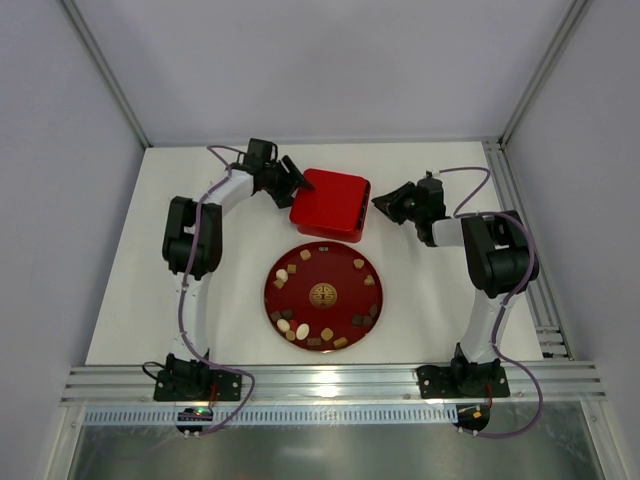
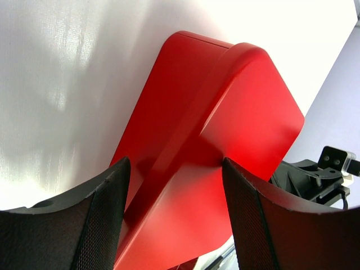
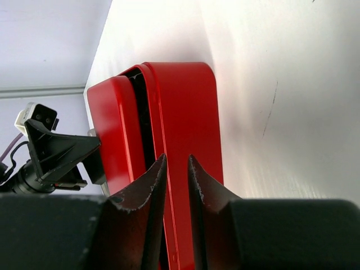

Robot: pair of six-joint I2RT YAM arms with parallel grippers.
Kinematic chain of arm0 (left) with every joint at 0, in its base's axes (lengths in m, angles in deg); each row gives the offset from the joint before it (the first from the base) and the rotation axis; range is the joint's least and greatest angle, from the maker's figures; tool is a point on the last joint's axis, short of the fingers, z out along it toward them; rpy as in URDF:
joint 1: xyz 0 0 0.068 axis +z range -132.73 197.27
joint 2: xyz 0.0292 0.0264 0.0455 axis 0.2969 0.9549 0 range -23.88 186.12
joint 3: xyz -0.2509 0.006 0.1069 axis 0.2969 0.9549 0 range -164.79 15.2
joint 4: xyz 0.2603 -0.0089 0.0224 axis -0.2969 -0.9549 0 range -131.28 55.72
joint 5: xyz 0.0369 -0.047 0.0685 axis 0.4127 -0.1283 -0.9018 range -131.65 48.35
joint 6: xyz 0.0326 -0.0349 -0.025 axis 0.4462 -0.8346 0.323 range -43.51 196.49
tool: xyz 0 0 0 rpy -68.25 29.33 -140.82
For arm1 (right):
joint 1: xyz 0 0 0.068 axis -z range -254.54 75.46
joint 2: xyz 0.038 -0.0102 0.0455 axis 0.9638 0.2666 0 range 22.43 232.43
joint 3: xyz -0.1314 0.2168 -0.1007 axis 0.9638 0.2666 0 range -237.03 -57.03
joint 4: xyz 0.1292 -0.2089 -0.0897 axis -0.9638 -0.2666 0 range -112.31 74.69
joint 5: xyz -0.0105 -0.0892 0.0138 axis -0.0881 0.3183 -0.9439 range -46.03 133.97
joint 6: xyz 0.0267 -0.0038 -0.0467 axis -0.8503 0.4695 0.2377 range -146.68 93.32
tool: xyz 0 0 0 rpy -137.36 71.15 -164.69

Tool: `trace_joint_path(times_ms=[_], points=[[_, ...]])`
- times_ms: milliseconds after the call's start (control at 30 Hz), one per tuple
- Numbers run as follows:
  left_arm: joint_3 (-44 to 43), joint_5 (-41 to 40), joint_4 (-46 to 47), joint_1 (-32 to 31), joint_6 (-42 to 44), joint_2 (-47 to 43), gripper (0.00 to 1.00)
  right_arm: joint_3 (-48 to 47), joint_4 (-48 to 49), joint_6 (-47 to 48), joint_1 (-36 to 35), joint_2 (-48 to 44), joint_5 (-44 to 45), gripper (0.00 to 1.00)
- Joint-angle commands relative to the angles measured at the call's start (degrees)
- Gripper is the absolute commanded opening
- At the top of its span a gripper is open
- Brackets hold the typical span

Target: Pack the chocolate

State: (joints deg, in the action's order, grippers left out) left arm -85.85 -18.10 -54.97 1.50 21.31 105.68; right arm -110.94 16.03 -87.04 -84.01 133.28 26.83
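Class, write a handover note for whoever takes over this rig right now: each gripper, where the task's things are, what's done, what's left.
Left gripper: open, jaws either side of a corner of the red box.
Right gripper: nearly shut at the box's right edge; whether it grips is unclear.
Chocolate: every visible piece lies on the red plate, nearer the arm bases than the box.
Done: box looks slightly ajar; no pieces seen packed.
Left: open the box, move the pieces in.
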Motion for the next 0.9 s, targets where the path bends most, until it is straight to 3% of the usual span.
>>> trace_joint_path(times_ms=[0,867], points=[[-1.7,-3.3,-2.9,-0.6,0.3,-1.1,0.65,-2.8,0.0,0.8,0.0,0.8,1.9,0.23],[-7.4,-4.7,-5.0,-1.9,-0.6,1.4,0.65,-3.9,-3.7,3.1,-4.3,1.9,3.1,0.20]])
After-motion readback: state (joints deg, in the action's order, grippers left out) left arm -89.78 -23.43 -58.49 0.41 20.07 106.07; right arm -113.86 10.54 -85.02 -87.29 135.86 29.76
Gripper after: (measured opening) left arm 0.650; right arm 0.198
